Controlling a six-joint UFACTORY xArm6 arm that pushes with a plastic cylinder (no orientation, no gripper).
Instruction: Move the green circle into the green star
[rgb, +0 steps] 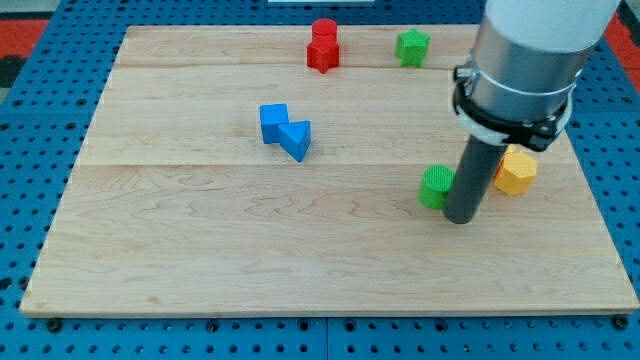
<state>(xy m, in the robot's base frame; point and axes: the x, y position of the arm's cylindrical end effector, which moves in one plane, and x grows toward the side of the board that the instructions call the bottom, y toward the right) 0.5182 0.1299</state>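
The green circle lies on the wooden board at the view's right of centre. The green star sits near the board's top edge, well above the circle. My tip rests on the board just right of and slightly below the green circle, touching or almost touching its side. The rod and the arm above it hide part of the circle's right edge.
A yellow block lies right of the rod, partly hidden by it. Two red blocks sit together at the top centre. Two blue blocks touch each other left of centre. The board lies on a blue pegboard.
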